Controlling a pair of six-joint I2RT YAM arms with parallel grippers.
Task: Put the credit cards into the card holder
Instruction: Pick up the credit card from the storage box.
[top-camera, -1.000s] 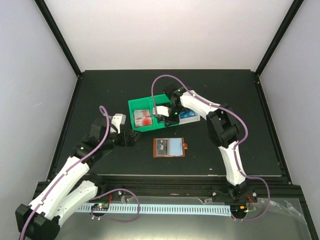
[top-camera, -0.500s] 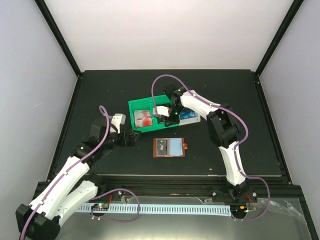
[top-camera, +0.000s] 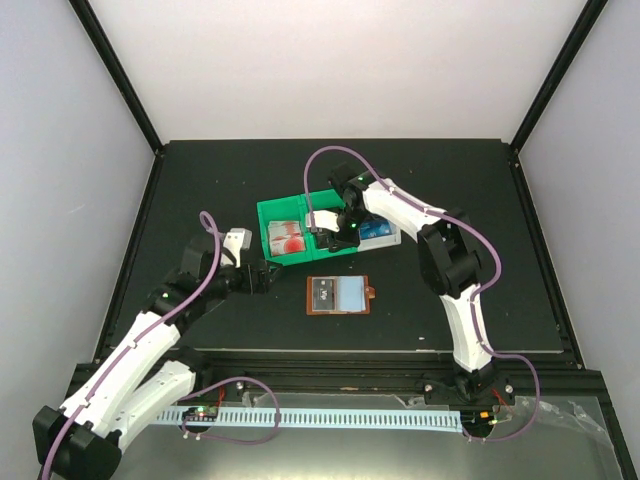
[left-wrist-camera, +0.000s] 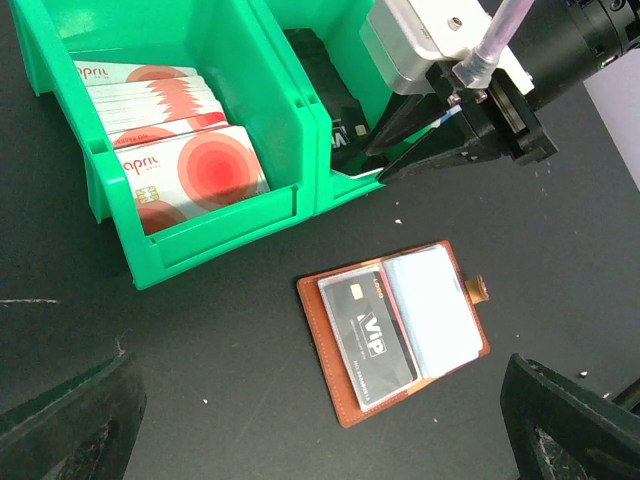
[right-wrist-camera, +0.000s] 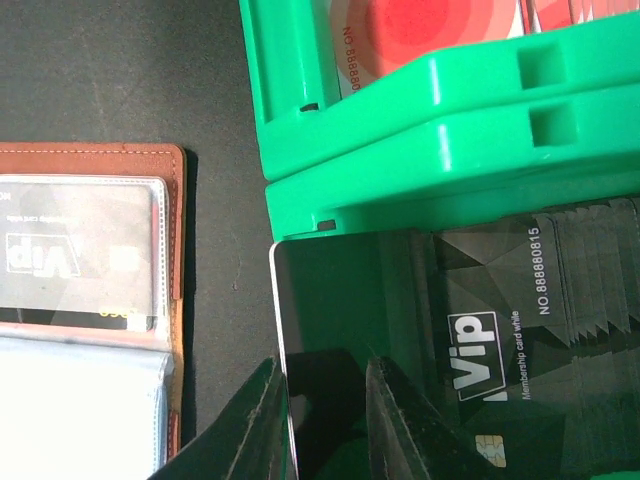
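The brown card holder (top-camera: 338, 295) lies open on the table, with a black VIP card (left-wrist-camera: 368, 330) in its left clear pocket. It also shows in the right wrist view (right-wrist-camera: 90, 160). My right gripper (top-camera: 335, 235) is down in the green bin's right compartment, its jaws nearly together on a glossy black card (right-wrist-camera: 340, 300). That card is tipped up and its corner juts over the bin's front wall. Under it lies the stack of black cards (right-wrist-camera: 530, 330). Red-and-white cards (left-wrist-camera: 170, 160) fill the left compartment. My left gripper (top-camera: 268, 275) is open and empty, left of the holder.
The green bin (left-wrist-camera: 220, 225) has two compartments and stands just beyond the holder. A white bin (top-camera: 392, 240) with blue cards (top-camera: 378, 232) sits to its right. Black posts frame the dark table.
Almost nothing: my right gripper stays in the black-card compartment with only a slight shift. The left arm and the holder have not moved.
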